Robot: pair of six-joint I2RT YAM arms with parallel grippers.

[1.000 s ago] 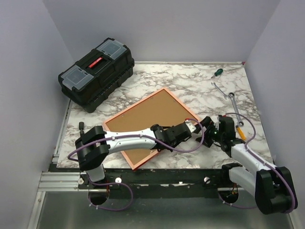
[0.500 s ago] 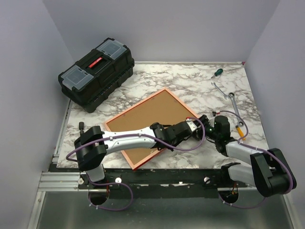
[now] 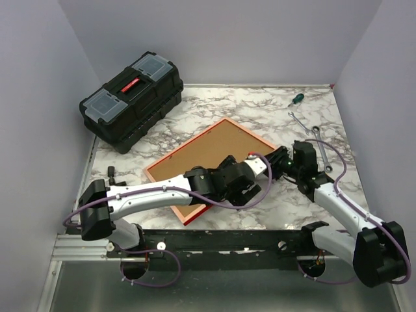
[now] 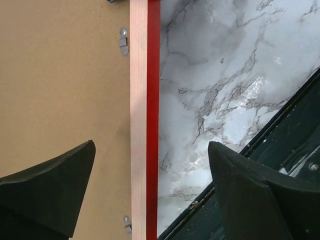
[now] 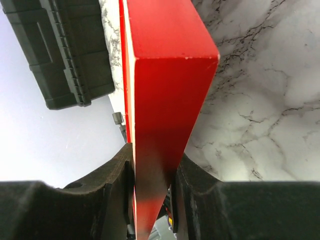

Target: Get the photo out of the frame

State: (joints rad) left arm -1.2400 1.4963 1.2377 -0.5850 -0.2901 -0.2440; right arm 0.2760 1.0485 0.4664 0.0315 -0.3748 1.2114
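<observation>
The frame (image 3: 250,133) is face down with its right corner raised off the marble table, thin and bright red, with the brown backing board (image 3: 208,153) filling it. The photo is hidden beneath the board. My right gripper (image 3: 281,164) is shut on the frame's right corner. In the right wrist view the red frame (image 5: 165,75) is pinched between both fingers of the right gripper (image 5: 152,160). My left gripper (image 3: 244,194) hovers open over the frame's near right edge. In the left wrist view the left gripper (image 4: 150,200) straddles the red frame edge (image 4: 153,100) without touching, beside the backing board (image 4: 60,75) and a metal tab (image 4: 123,41).
A black toolbox (image 3: 132,101) stands at the back left. A green-handled screwdriver (image 3: 296,99) and two wrenches (image 3: 299,121) (image 3: 320,140) lie at the back right. A small black part (image 3: 112,171) lies by the left edge. The table's black front rail (image 3: 227,239) runs just below the frame.
My left gripper has opened and risen above the frame's near edge. My right gripper has closed on the frame's right corner, and that corner has shifted toward the back.
</observation>
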